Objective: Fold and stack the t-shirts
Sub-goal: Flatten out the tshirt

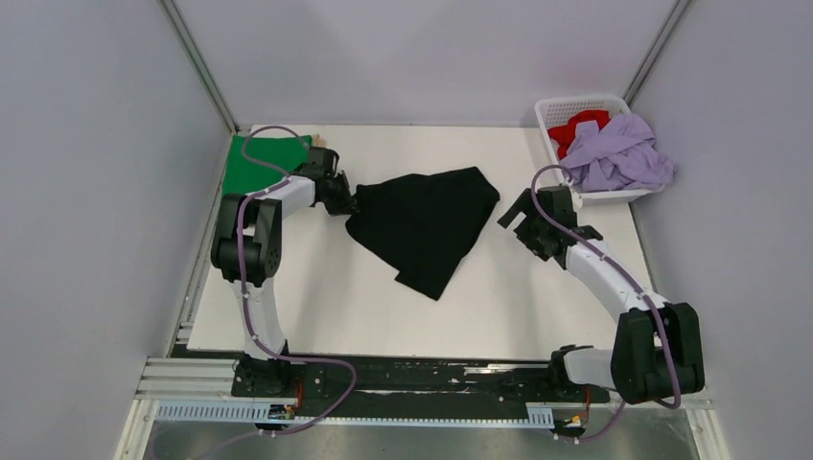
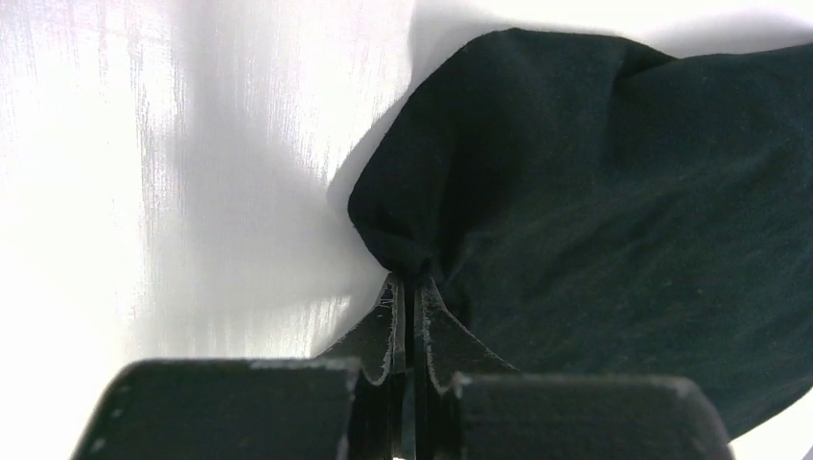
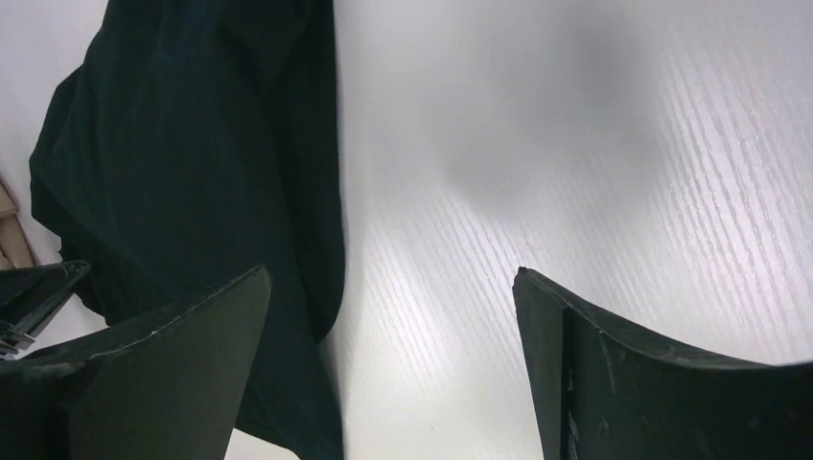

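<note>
My left end effector [image 2: 407,283] is clamped on a bunched corner of the black tee [image 1: 427,225], which lies crumpled in the middle of the table [image 1: 383,307], nearer the far edge. My right end effector [image 3: 393,278] hangs with its jaws wide apart and holds nothing, just beside the tee's right edge. A green tee [image 1: 259,163] lies at the far left corner. At the far right corner, the basket [image 1: 575,101] holds a red tee [image 1: 575,129] and a lilac tee [image 1: 618,153].

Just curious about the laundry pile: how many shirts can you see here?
4: a black shirt mid-table, a green shirt at the far left, a red shirt and a lilac shirt in the basket. More may be hidden beneath.
</note>
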You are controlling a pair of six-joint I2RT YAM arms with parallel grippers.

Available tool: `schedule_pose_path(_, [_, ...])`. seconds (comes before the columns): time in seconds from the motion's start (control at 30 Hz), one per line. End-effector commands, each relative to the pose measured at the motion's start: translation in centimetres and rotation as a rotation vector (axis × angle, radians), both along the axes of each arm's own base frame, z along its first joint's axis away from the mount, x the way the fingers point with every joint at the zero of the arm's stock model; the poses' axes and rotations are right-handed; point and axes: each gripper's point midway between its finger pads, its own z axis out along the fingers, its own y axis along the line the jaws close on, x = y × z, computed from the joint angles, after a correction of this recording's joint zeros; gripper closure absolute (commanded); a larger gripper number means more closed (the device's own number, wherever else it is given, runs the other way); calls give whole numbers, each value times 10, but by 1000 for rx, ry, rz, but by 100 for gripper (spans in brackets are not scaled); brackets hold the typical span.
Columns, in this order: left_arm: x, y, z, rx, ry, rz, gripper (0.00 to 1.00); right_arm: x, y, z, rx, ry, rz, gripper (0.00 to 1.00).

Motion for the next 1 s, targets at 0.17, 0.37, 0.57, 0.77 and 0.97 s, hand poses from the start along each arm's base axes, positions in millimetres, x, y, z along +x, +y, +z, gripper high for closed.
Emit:
schedule_pose_path(0.17, [-20,13,79,37,-207,27,100,72,-4,3,131,12,61,21])
schedule_pose_path(0.37, [-40,17,116,17,-323,20,100,100,9,-26,176,88,121,34])
schedule_pose_path(0.57, [-47,18,136,8,-372,11,100,107,25,-55,202,133,160,42])
schedule_pose_path(0.77, [-46,13,148,-10,-403,-11,100,125,60,-67,213,125,257,43])
schedule_pose_path(0.97, [-41,13,153,-4,-414,-9,100,149,68,-81,134,112,210,68])
